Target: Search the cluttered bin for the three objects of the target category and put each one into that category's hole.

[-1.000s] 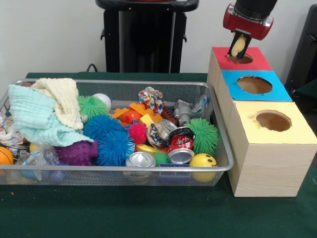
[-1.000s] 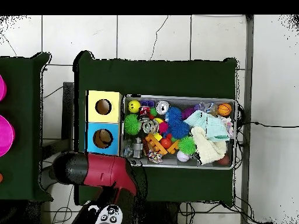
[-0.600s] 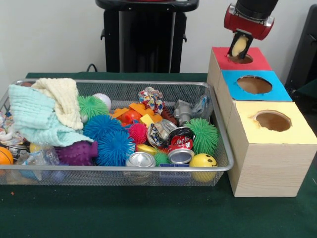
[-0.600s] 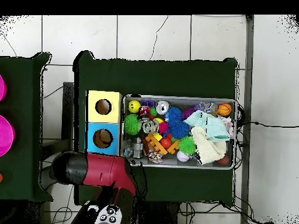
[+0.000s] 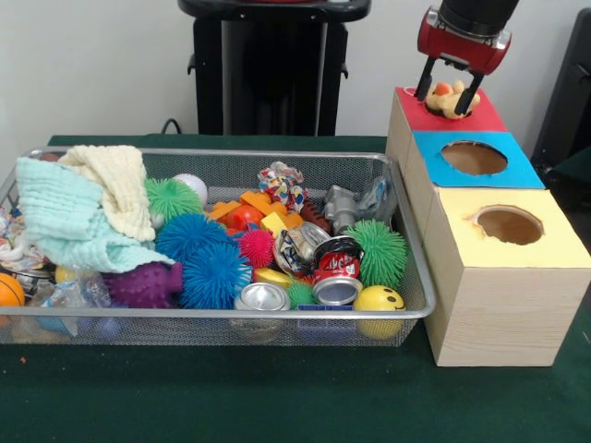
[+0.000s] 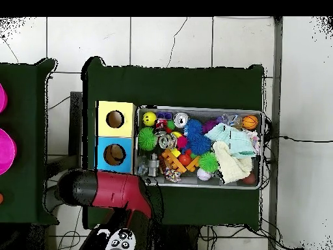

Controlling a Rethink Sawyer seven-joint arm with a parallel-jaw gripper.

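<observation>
Three wooden boxes stand in a row along one end of the dark green worktop (image 5: 277, 406), each with a round hole in its coloured top: a red-topped box (image 5: 480, 113) at the back, a blue-topped box (image 5: 473, 161) in the middle, and a yellow-topped box (image 5: 508, 242) nearest the front edge. The red and black claw (image 5: 449, 89) hangs just over the red box with its two dark fingers (image 5: 424, 80) spread wide, gripping nothing. Between them a small yellow and orange toy (image 5: 447, 96) sits in the mouth of the red box's hole, its top poking above the rim.

Just beside the boxes, a silver wire-mesh bin (image 5: 222, 316) lies full of clutter. A pale mint and cream cloth (image 5: 83, 208) is heaped at its end farthest from the boxes. Blue spiky balls (image 5: 205, 263) lie near the middle, a green spiky ball (image 5: 380, 251) near the box end, a crushed red drink can (image 5: 337, 268) beside it, and a yellow smiley ball (image 5: 379, 300) in the front corner next to the yellow box.
</observation>
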